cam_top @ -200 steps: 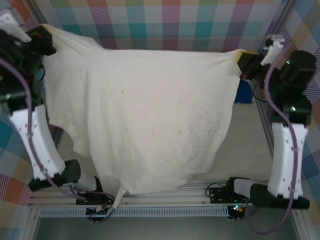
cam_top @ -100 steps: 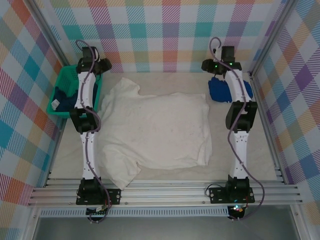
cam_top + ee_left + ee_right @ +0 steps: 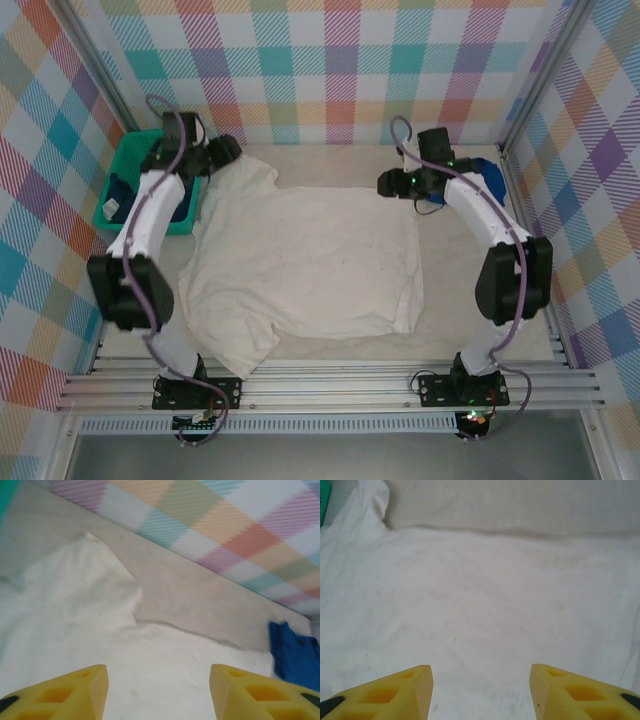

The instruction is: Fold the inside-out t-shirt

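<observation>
The left gripper [image 3: 226, 151] is open above the far left sleeve of the inside-out t-shirt [image 3: 310, 260]. In its wrist view the two yellow fingers [image 3: 70, 692] are spread wide with nothing between them. They are well clear of the cloth below. The right gripper [image 3: 386, 183] is also open, over the shirt's far right corner. Its blocky, wedge-shaped yellow fingers [image 3: 580, 692], with hollow cut-outs in their sides, are parted above plain fabric and hold nothing.

The t-shirt is plain cream cotton, soft and matte, with shallow wrinkles and a few small dark specks. It lies spread flat across the middle of the bench [image 3: 480, 330]. Its long axis runs left to right. Both short sleeves are on the left, one reaching toward the far left corner and one toward the near edge. A straight edge faces the bench's right side. The near left sleeve is rumpled, and the far one ends in a rounded flap.

A teal basket [image 3: 128, 152] sits at the far left corner with a dark garment [image 3: 125, 190] inside. A bright blue shirt [image 3: 487, 172] lies bunched at the far right corner, near the cream shirt.
</observation>
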Tool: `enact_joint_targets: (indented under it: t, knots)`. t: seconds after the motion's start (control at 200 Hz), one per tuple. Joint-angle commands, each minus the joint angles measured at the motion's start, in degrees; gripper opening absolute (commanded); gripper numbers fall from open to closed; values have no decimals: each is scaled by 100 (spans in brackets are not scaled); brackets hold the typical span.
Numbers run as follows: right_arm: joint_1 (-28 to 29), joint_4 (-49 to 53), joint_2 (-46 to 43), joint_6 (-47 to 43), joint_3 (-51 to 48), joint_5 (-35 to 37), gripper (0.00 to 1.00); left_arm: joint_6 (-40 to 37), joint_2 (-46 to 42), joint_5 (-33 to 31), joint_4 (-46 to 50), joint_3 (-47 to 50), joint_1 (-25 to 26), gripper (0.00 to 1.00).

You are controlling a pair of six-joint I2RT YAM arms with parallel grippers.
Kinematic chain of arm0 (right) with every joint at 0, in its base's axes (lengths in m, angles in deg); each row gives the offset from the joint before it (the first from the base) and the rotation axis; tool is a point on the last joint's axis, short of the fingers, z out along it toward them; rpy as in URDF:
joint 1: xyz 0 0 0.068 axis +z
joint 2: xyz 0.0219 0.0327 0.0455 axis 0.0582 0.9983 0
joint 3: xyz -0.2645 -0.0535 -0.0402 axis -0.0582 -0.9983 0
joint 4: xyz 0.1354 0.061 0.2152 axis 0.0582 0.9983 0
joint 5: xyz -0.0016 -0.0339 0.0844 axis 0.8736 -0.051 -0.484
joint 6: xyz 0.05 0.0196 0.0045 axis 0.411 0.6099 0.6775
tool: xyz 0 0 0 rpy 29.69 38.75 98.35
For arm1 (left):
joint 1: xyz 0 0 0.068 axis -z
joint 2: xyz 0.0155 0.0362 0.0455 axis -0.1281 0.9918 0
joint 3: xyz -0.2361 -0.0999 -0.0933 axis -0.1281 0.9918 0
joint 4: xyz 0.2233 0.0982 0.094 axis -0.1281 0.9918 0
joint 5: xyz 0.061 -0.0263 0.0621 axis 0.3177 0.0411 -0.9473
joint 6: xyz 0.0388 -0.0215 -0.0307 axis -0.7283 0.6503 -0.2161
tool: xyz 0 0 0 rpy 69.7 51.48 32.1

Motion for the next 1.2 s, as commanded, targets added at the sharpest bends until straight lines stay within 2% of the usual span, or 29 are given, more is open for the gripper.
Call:
enact_joint_targets:
  t: [0.0,0.08,0.24,0.4,0.58,0.835,0.975,1.195]
  knots:
    - [-50,-673,430,363,-325,-496,56,312,-223,-55,-1215,1545,91,56]
    - [-39,-975,970,574,38,-531,55,139,-36,-392,-1352,1781,113,56]
    - [-47,-721,2046,817,985,342,55,-178,839,-710,-1366,1414,239,57]
    - [-81,-508,2771,1068,1697,807,55,-331,1913,-809,-743,477,273,58]
    - [-269,101,3472,1582,2441,832,54,-371,2945,-744,-167,-634,267,59]
    - [-411,654,4367,1962,3629,751,47,-406,4152,-556,411,-2078,358,60]
    - [-451,1090,5043,2039,4785,742,44,-442,4818,-501,827,-3179,470,60]
    - [-548,1414,6157,2036,6921,540,44,-411,6240,-449,1684,-5880,538,61]
